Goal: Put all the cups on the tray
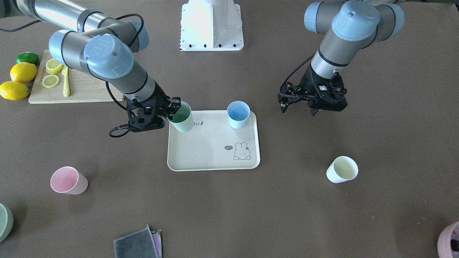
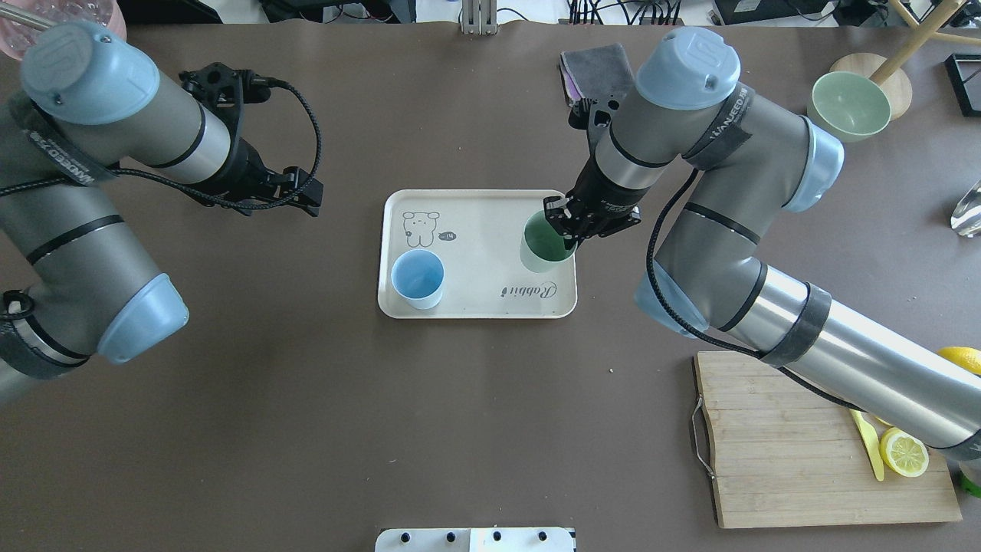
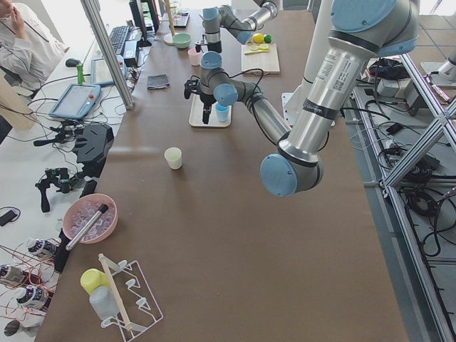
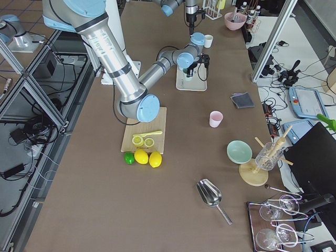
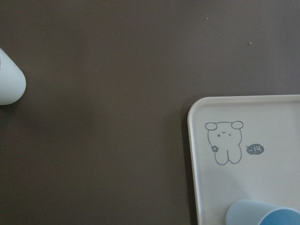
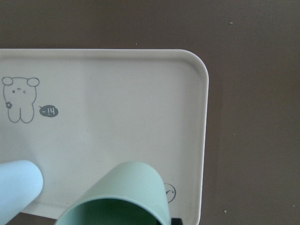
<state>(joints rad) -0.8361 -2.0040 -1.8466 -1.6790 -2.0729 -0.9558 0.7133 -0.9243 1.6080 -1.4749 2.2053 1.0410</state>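
The beige tray [image 1: 211, 157] lies at the table's middle. A light blue cup [image 1: 238, 114] stands upright on it. My right gripper [image 1: 172, 107] is shut on the rim of the mint green cup [image 1: 181, 117], which is slightly tilted at the tray's corner; it also shows in the overhead view [image 2: 546, 241]. The pink cup [image 1: 68, 181] and the cream-yellow cup [image 1: 342, 169] stand upright on the table, off the tray. My left gripper [image 1: 304, 105] is open and empty, above bare table beside the tray. In the left wrist view I see the tray [image 5: 262, 122] and the cream-yellow cup's edge [image 5: 7, 84].
A wooden cutting board [image 1: 82, 89] with lemon slices and a knife sits beside whole lemons and a lime. A grey cloth [image 1: 138, 243], a green dish [image 1: 3, 222] and a mauve container [image 1: 450, 240] lie along the near edge. The robot base [image 1: 211, 25] stands behind the tray.
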